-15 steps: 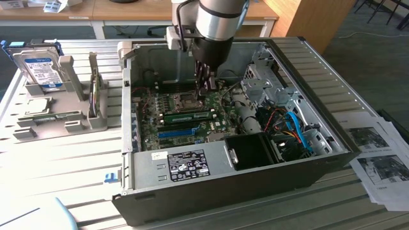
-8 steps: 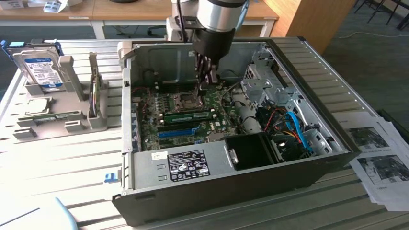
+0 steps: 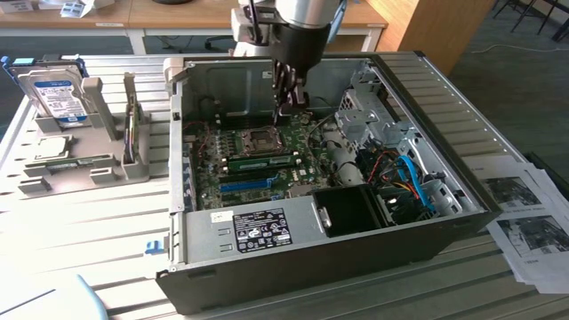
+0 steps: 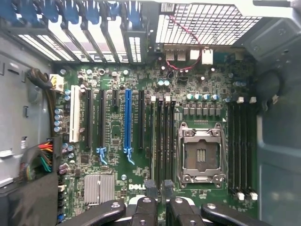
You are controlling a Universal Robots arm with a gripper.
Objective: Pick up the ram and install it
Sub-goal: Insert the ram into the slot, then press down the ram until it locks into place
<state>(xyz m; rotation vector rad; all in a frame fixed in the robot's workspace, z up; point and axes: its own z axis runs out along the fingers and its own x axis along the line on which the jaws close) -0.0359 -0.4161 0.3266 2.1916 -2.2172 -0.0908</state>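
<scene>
1. Ram (image 3: 262,161): green stick with a pale label. It stands on edge in a motherboard slot, between the CPU socket (image 3: 263,138) and the blue expansion slot (image 3: 246,185). It is clear of the fingers.
2. Gripper (image 3: 291,105) (image 4: 159,188): lowered into the open computer case (image 3: 356,260), above the motherboard (image 4: 117,70). The fingers (image 4: 150,187) stand a little apart, with nothing seen between them. In the wrist view their tips sit over one end of the black memory slots (image 4: 163,141), just beside the CPU socket (image 4: 200,153).
3. Motherboard: green, marked Dell. It has one blue expansion slot (image 4: 127,120) among black ones, a white slot (image 4: 74,120) and a ribbed silver heatsink (image 4: 99,188).
4. Cables (image 3: 414,180): blue and red, bundled inside the case toward the exterior view's right, next to a black box (image 3: 351,207).
5. Grey holder (image 3: 89,173): on the table (image 3: 89,227), at the exterior view's left of the case. A silver hard drive (image 3: 53,93) with a blue label stands upright in it. A thin board (kind not clear) stands on edge in a neighbouring slot.
6. Printed sheets (image 3: 524,220): on the table at the exterior view's right of the case.
</scene>
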